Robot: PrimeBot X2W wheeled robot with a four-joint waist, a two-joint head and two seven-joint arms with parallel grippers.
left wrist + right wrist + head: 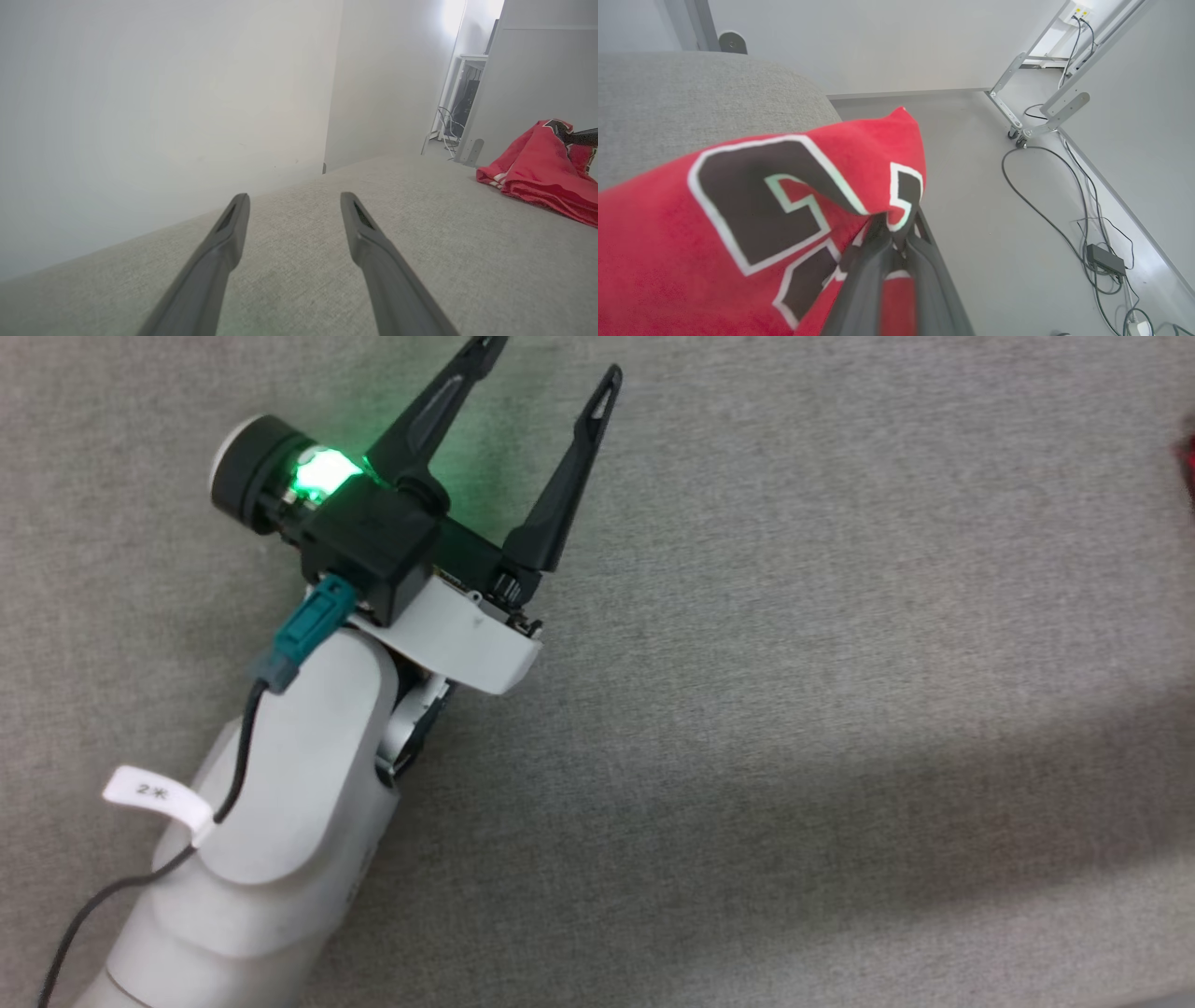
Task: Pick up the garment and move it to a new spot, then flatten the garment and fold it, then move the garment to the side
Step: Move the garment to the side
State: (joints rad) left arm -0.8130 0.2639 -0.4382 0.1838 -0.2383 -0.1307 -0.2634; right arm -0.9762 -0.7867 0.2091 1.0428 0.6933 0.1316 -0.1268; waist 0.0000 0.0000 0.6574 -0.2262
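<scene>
Right wrist view: caught the right gripper (899, 233) pinched tight on a fold of the garment (668, 242) by the numerals (752, 196).
Found the garment heaped at the right edge of the cushion (691, 93), near a rounded corner, with the floor (971, 210) just beyond. Saw the left gripper (549, 359) spread wide and holding nothing, above bare cushion, well apart from the garment. Judged the grip thin: only a fold in the pinch, so could slip free in a quick lift and drop the garment off the edge, toward the cables (1064, 210). Could also come up as one lump, layers caught together, and make flattening harder. Left the far-off left gripper little chance of helping spread it soon.
</scene>
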